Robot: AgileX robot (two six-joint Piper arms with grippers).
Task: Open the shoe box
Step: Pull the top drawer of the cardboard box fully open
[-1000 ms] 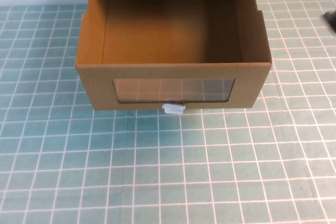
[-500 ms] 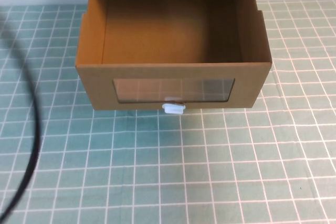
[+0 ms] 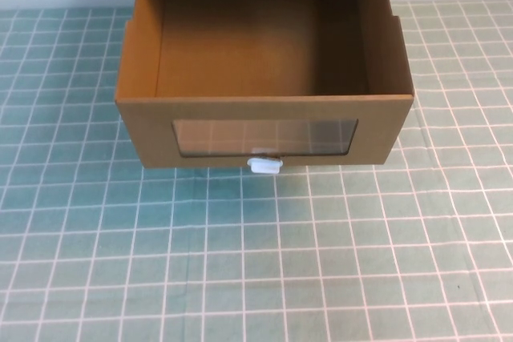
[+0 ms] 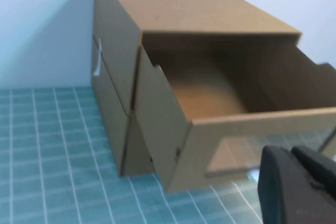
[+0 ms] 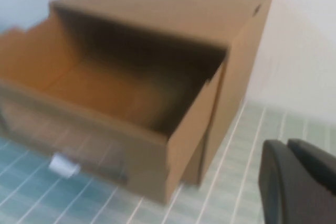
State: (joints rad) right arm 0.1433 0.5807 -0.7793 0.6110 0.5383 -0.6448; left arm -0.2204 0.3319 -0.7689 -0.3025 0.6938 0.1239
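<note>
The brown cardboard shoe box [image 3: 264, 118] stands at the back middle of the table, and its drawer [image 3: 260, 46] is pulled out toward me and is empty. The drawer's front has a clear window [image 3: 264, 138] with a small white pull tab [image 3: 264, 166] under it. The outer sleeve [image 4: 178, 9] stands behind the drawer [image 4: 210, 93]. My left gripper [image 4: 291, 151] hangs off the box's front left, shut and holding nothing. My right gripper [image 5: 287, 144] hangs off the box's right side, shut and holding nothing. Neither gripper shows in the high view.
A green mat with a white grid [image 3: 256, 262] covers the table in front of the box and on both sides of it. A pale wall [image 4: 42, 24] rises right behind the box.
A black cable that crossed the left of the high view half a second ago is gone, as is a dark shape at the right edge. The box has not moved.
</note>
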